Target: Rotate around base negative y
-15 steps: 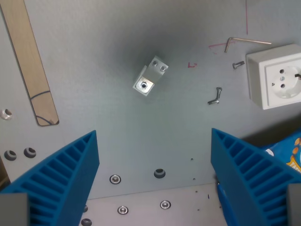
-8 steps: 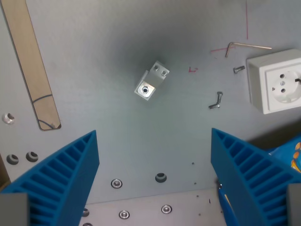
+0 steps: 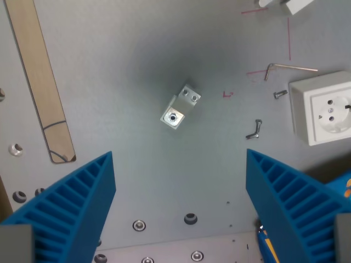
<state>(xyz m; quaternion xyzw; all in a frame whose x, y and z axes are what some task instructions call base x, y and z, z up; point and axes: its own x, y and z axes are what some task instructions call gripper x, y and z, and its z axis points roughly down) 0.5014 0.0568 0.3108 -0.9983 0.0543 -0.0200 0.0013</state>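
Pincer [image 3: 180,211] spread wide, holding nothing; metal bracket [image 3: 180,106] ahead between its blue fingers [image 3: 66,211], wall socket [image 3: 323,114] beyond the right one.

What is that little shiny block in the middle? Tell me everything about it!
The metal block is small and silvery, probably aluminium. Its upper face has two small holes, and its lower end has a round hole. It lies tilted on the grey table, by itself, with nothing touching it. The blue gripper is open, well away from it.
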